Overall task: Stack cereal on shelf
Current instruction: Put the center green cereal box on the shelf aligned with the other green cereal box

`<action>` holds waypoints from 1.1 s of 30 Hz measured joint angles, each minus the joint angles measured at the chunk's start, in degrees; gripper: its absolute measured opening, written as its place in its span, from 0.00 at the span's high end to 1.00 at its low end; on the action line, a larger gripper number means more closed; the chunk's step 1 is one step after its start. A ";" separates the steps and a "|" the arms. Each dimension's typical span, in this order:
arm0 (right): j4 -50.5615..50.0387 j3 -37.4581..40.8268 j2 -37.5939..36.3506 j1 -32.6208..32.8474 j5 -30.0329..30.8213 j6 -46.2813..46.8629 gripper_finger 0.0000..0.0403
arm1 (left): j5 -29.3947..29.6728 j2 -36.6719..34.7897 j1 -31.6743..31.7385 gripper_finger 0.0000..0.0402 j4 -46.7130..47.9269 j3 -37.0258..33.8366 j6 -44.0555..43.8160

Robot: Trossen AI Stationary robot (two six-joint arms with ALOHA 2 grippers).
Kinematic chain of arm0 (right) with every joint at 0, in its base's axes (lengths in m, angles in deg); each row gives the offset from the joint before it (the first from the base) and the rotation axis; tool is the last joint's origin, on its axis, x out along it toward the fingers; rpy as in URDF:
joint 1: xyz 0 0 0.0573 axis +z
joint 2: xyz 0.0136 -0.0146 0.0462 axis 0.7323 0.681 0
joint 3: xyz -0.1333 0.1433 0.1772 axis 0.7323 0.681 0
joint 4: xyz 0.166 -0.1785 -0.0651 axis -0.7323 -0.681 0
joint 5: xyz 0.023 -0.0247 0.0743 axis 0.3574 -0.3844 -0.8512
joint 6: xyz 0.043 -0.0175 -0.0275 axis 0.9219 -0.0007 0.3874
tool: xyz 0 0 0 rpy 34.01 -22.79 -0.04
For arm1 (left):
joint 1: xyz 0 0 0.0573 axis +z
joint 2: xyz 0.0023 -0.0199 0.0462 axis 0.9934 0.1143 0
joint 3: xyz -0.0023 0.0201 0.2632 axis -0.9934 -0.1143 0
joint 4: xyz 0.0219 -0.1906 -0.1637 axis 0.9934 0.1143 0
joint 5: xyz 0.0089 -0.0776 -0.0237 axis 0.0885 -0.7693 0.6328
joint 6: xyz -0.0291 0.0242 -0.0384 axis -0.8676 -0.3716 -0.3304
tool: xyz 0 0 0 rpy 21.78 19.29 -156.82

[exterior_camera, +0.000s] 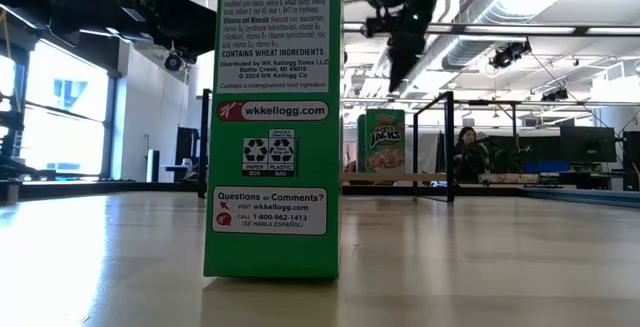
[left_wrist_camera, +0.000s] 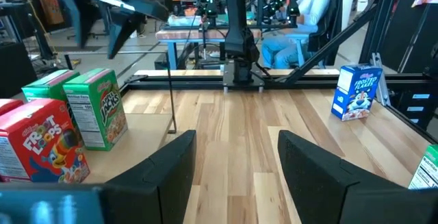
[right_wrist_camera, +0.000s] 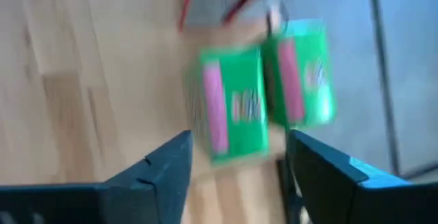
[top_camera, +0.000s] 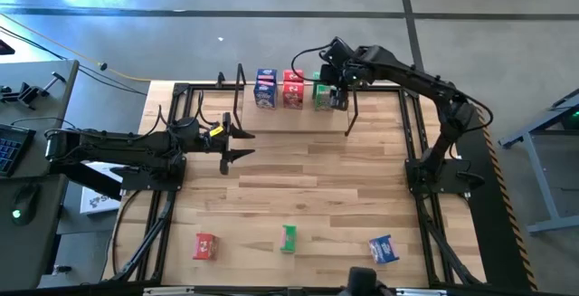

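On the shelf at the table's far side stand pairs of cereal boxes: blue, red and green. My right gripper hovers open above the two green boxes, tilted downward, with nothing between its fingers. My left gripper waits open and level over the table's left middle, also holding nothing. Along the near edge, a red box, a green box and a blue box rest on the tabletop.
The shelf's black wire end supports rise at both ends of the board. The middle of the plank table is bare wood. In the low view the near green box stands upright close to the camera. A person sits beyond the table.
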 joint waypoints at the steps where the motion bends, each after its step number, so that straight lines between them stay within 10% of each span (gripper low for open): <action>1: -1.58 0.09 0.02 -0.15 0.17 0.90 0.49 | -0.01 0.00 0.00 0.51 0.00 0.00 0.01; 14: 0.72 9.58 1.42 -2.08 0.38 7.66 0.98 | 0.01 0.00 0.00 0.51 -0.24 0.00 -0.01; 33: 9.68 13.09 0.73 -2.08 2.67 7.99 0.96 | 0.10 0.00 0.00 0.51 -0.50 0.00 0.08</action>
